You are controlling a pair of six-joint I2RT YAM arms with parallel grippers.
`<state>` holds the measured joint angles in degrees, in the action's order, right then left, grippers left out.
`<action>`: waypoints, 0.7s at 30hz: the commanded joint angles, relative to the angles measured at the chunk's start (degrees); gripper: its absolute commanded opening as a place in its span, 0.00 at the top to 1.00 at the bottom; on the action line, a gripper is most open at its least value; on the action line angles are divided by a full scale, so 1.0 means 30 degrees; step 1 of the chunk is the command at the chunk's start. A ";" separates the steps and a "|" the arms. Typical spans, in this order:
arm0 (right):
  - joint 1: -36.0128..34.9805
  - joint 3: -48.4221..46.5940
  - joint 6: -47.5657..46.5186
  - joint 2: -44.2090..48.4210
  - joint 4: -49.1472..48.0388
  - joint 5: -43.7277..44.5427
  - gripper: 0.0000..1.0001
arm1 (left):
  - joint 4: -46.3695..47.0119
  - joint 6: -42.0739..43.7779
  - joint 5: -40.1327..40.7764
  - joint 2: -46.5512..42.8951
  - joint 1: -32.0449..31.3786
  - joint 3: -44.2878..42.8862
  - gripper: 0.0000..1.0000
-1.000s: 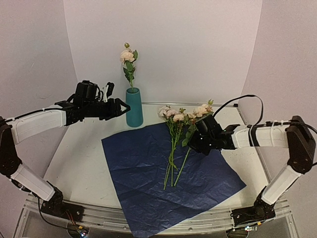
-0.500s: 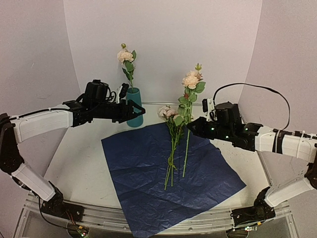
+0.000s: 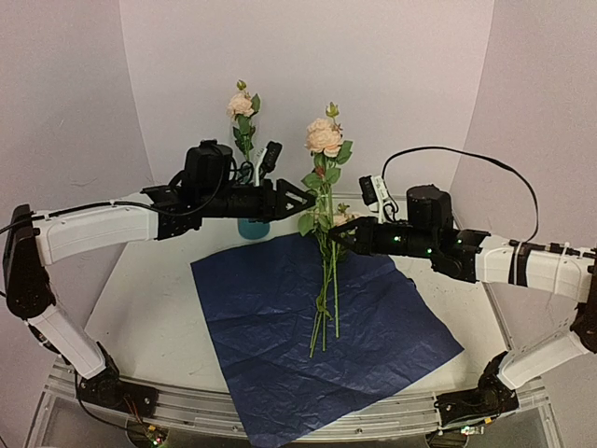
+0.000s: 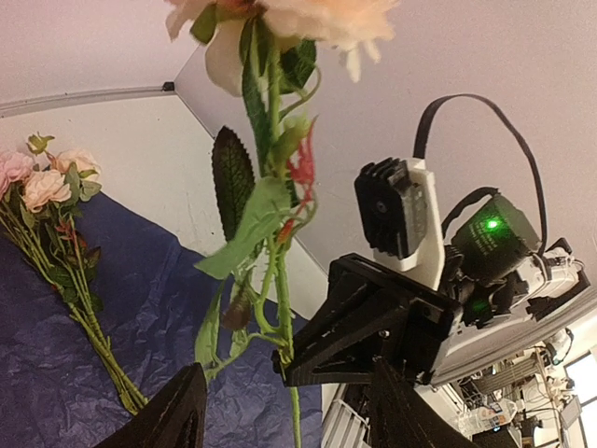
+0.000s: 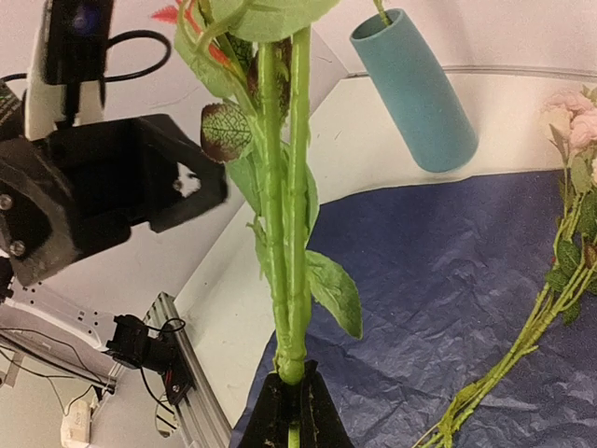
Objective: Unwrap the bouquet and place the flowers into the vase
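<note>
- Flowers (image 3: 322, 308) lie bundled on the dark blue paper (image 3: 270, 317): several thin green stems side by side, with pale pink blooms towards the far edge of the sheet.
- One upright flower (image 3: 324, 138) stands nearly vertical over that far edge. It has a ruffled peach bloom on top and veined leaves down a knobbly green stem.
- Your right end effector (image 3: 338, 235) is clamped on this stem about midway, its fingers pressed together around it.
- Your left end effector (image 3: 304, 199) hangs just beside the same stem at leaf height. Its fingers are spread and hold nothing. You cannot tell from these views whether the tips brush the leaves.
- The two end effectors face each other closely, with only the stem and its leaves between them.
- The vase (image 5: 415, 89), a plain matte teal cylinder, stands on the white surface (image 3: 149, 289) just beyond the paper's far-left corner. Your left arm hides most of it from above, and one flower (image 3: 241, 105) rises from its mouth.
- The paper is crinkled but lies flat, turned like a diamond, and its near corner overlaps the metal rail (image 3: 187, 409).
- Bare surface lies left and right of the sheet, and a pale curved backdrop closes off the far side.
</note>
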<state>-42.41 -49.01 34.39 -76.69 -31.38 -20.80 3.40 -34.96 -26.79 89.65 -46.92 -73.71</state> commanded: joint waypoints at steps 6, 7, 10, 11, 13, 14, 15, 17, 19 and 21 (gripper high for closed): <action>-0.0130 -0.0841 0.0057 -0.0020 -0.1987 -0.1533 1.00 | 0.1240 -0.0173 0.0183 0.1058 -0.0445 -0.1243 0.42; -0.0130 -0.0806 0.0062 -0.0007 -0.2000 -0.1476 1.00 | 0.1275 -0.0240 0.0126 0.1138 -0.0445 -0.1275 0.42; -0.0130 -0.0584 0.0115 0.0204 -0.1964 -0.0963 1.00 | 0.1299 -0.0322 0.0045 0.1221 -0.0444 -0.1217 0.42; -0.0133 -0.0489 0.0134 0.0314 -0.1969 -0.0679 0.99 | 0.1299 -0.0259 0.0138 0.1167 -0.0445 -0.1051 0.41; -0.0130 -0.0242 0.0148 0.0607 -0.1975 -0.0150 1.00 | 0.1280 0.0003 0.1015 0.0773 -0.0448 -0.0479 0.34; -0.0130 -0.0197 0.0113 0.0674 -0.1973 -0.0096 1.00 | 0.1274 0.0091 0.1635 0.0511 -0.0445 -0.0123 0.29; -0.0135 -0.0187 0.0070 0.0709 -0.1966 -0.0155 1.00 | 0.1288 0.0182 0.2341 0.0206 -0.0445 0.0280 0.25; -0.0130 -0.0185 0.0025 0.0682 -0.1972 -0.0355 1.00 | 0.1311 0.0505 0.3099 -0.0198 -0.0445 0.0739 0.20; -0.0130 -0.0170 0.0059 0.0634 -0.1984 -0.0486 1.00 | 0.1261 0.0731 0.3841 -0.0455 -0.0445 0.0946 0.10; -0.0138 -0.0157 0.0079 0.0604 -0.1992 -0.0582 1.00 | 0.1239 0.0856 0.4071 -0.0627 -0.0433 0.1027 0.06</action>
<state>-42.48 -48.99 34.54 -76.79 -33.46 -21.87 4.99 -34.19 -19.32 91.43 -48.18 -71.09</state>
